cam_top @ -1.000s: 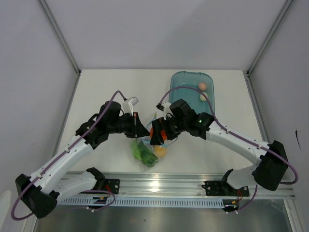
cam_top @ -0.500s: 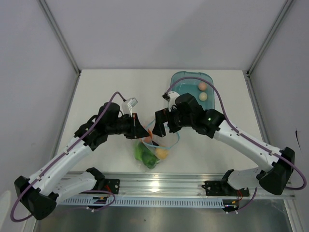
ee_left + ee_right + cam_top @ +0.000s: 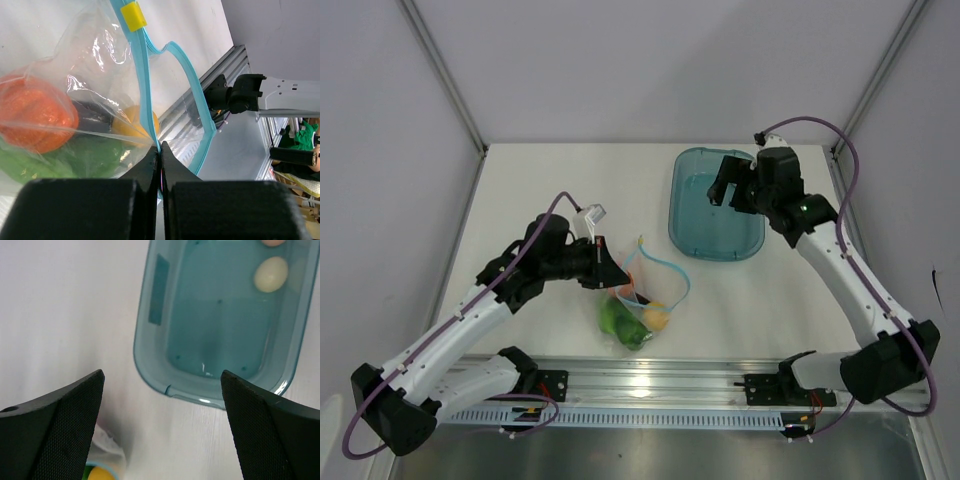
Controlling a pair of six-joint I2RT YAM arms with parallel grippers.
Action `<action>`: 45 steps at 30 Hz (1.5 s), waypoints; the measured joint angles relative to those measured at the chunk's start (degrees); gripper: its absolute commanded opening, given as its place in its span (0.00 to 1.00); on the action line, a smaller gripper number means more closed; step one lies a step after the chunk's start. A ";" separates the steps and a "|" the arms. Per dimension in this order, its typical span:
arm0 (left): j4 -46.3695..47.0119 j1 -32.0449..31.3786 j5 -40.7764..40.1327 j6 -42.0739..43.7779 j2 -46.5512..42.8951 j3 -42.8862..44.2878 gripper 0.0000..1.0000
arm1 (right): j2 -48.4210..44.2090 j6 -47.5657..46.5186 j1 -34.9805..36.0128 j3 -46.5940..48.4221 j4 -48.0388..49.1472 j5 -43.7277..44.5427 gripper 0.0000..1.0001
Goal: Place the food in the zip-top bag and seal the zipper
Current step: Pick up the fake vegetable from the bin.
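Observation:
The clear zip-top bag (image 3: 638, 310) lies at the table's front centre, its light-blue zipper (image 3: 660, 262) gaping open. Through the plastic I see the orange-red tomato (image 3: 35, 120), a green piece (image 3: 75, 160), the yellow lemon (image 3: 136, 122) and a dark eggplant (image 3: 92, 117). My left gripper (image 3: 612, 274) is shut on the zipper strip (image 3: 145, 75) at the mouth's edge (image 3: 160, 148). My right gripper (image 3: 720, 190) hangs open and empty above the teal tray (image 3: 692, 225). In the right wrist view (image 3: 161, 374) a pale egg (image 3: 270, 274) lies in the tray (image 3: 141, 335).
A second pinkish egg (image 3: 274, 241) shows at the tray's far end. A yellow slider tab (image 3: 134, 15) sits on the zipper. The aluminium rail (image 3: 650, 380) runs along the front edge. Grey walls close in the back and sides.
My right gripper has left the bag's mouth, leaving the tomato inside, and swung back right over the teal tray, now open. The left gripper has kept its hold on the zipper.

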 measured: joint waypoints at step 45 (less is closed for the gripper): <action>5.51 0.17 3.80 -0.31 1.64 -4.22 0.00 | 60.65 10.01 -5.92 41.97 -13.40 29.07 0.87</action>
